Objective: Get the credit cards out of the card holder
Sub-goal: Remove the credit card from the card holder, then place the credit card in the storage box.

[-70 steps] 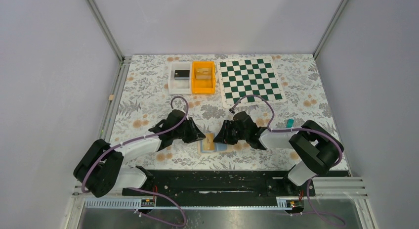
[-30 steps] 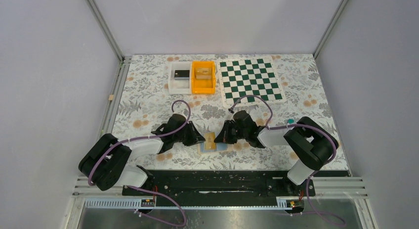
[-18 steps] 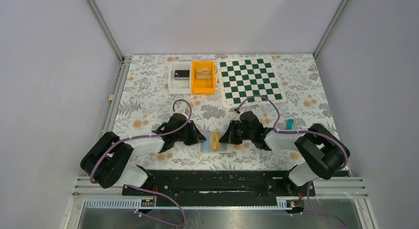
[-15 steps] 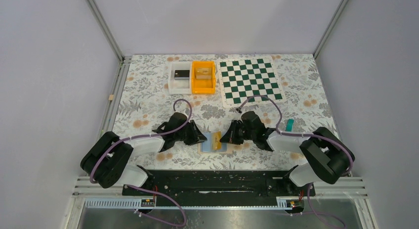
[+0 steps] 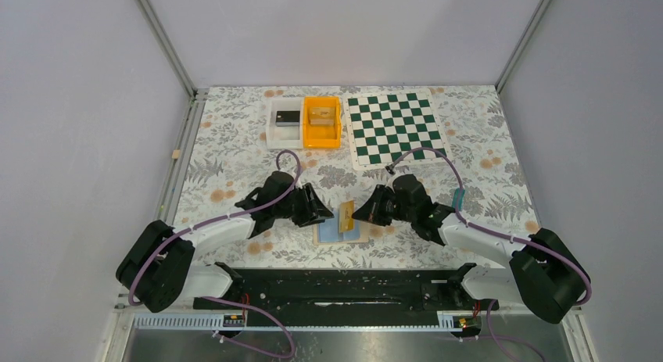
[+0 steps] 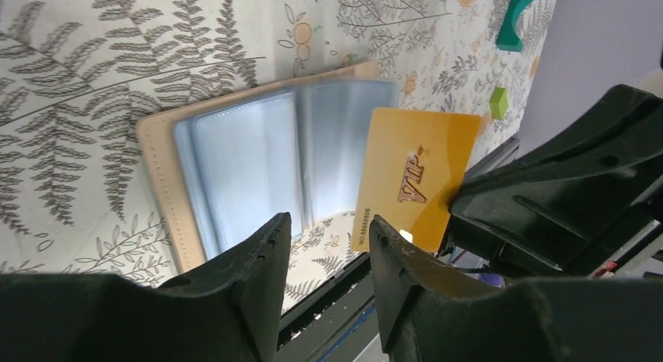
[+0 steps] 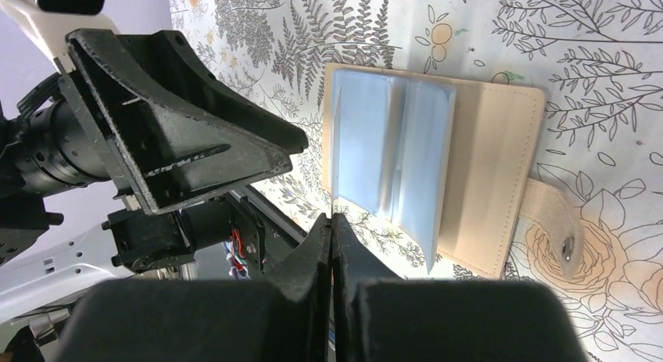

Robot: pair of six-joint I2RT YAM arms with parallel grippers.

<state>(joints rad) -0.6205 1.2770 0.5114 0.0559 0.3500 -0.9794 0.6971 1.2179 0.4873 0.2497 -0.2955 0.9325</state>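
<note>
The card holder lies open on the floral table, light-blue panels up with a tan border; it also shows in the left wrist view and the right wrist view. My right gripper is shut on a gold card marked VIP and holds it clear above the holder's right side. In the right wrist view the card is edge-on between the shut jaws. My left gripper is open and empty at the holder's left edge.
A white tray, an orange bin and a green chessboard lie at the back. A teal piece and a small green cube lie to the right. The black front rail runs just below the holder.
My right gripper has drawn the gold card out of the holder, lifting it up and to the right. My left gripper has stayed at the holder's left side.
</note>
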